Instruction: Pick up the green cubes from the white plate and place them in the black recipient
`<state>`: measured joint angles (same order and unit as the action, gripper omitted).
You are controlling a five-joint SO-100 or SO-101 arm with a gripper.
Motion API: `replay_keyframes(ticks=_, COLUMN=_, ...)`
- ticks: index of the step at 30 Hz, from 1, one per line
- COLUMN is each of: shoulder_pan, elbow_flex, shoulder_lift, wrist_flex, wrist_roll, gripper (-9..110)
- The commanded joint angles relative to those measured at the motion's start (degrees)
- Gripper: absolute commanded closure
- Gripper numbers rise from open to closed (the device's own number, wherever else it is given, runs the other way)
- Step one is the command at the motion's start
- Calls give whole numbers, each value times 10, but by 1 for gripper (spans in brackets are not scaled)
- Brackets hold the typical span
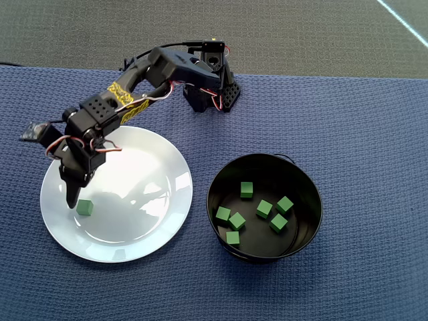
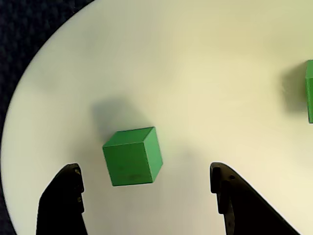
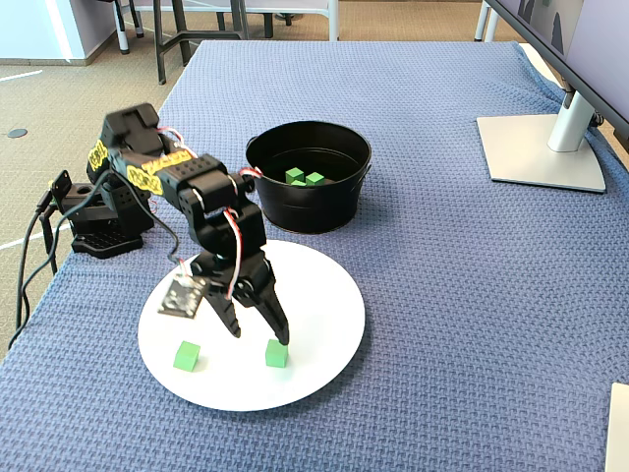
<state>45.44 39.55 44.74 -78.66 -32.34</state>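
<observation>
Low over the white plate (image 1: 137, 177) my gripper (image 1: 75, 200) stands open with nothing between its fingers. One green cube (image 2: 132, 156) lies flat on the plate (image 2: 195, 73) just ahead of the two fingertips, roughly between their lines and touching neither. In the fixed view that cube (image 3: 277, 353) sits right below the gripper (image 3: 260, 336), and a second cube (image 3: 187, 355) lies further left on the plate (image 3: 319, 295). The second cube (image 2: 309, 90) is cut by the wrist view's right edge. Beside the plate, the black recipient (image 1: 217, 177) holds several green cubes (image 1: 247, 189).
A blue woven cloth (image 1: 348, 120) covers the table. The arm's base (image 1: 212, 95) stands at the cloth's far edge in the overhead view. A monitor stand (image 3: 541, 147) sits at the fixed view's back right. Cables (image 3: 34, 246) hang off beside the base.
</observation>
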Motion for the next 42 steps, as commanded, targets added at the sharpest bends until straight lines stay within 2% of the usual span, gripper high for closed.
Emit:
replay_keyframes(ticks=1, shoulder_pan=-2, elbow_flex=-67, shoulder_lift=-19, wrist_flex=-5, wrist_roll=-23, gripper=75)
replay_keyframes(ticks=23, shoulder_pan=-11, elbow_flex=-114, shoulder_lift=-85, wrist_flex=-1, wrist_roll=-25, gripper=79)
replay_keyframes(ticks=24, shoulder_pan=-11, elbow_flex=-114, shoulder_lift=-86, wrist_flex=-1, wrist_roll=-27, gripper=81)
replay_keyframes(ticks=27, shoulder_pan=-11, elbow_flex=-114, shoulder_lift=-88, wrist_flex=4, wrist_roll=-20, gripper=101)
replay_keyframes(ticks=34, shoulder_pan=-11, elbow_flex=-111, shoulder_lift=-83, wrist_flex=4, wrist_roll=-20, gripper=102)
replay_keyframes(ticks=38, shoulder_pan=-6, elbow_flex=-58, shoulder_lift=-36, wrist_flex=21, wrist_roll=-3, gripper=102)
replay_keyframes(ticks=42, shoulder_pan=9, elbow_flex=25, shoulder_lift=90, wrist_flex=33, wrist_roll=57, gripper=102)
